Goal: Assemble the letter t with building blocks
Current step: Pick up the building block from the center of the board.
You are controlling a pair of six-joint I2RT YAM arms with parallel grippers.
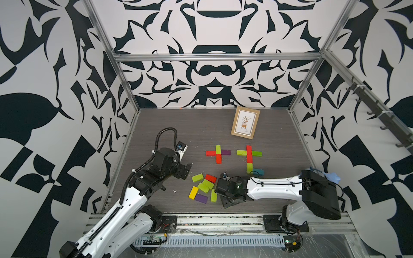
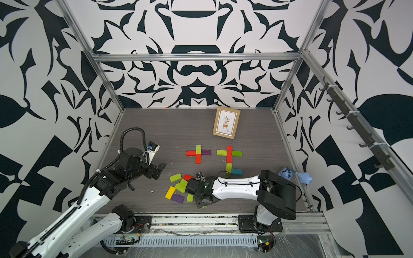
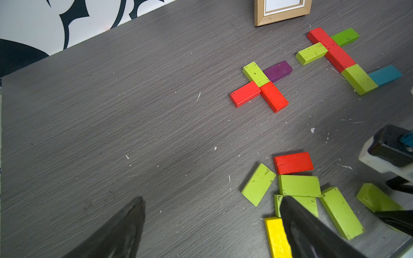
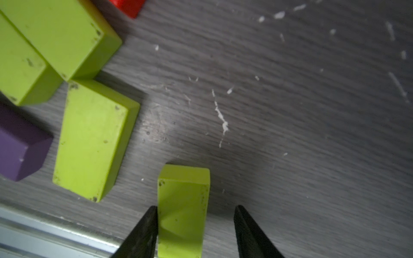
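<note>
At the near edge, beside the loose pile (image 1: pixel 203 187), the right claw (image 4: pixel 195 207) straddles a green block (image 4: pixel 183 189), one finger (image 4: pixel 145 227) touching, the other not: no pinch yet. Next, I reckon, it must close squarely and lift; the left claw (image 3: pixel 211 198) hangs spread.

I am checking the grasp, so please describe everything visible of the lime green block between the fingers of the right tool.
The lime green block is a small rectangular brick, painted, perhaps wood, with dark chips at its corners. It seems to lie on the grey table, apart from the other blocks. It sits between the fingers of the right tool: one finger touches its side, the other stands clear.
</note>
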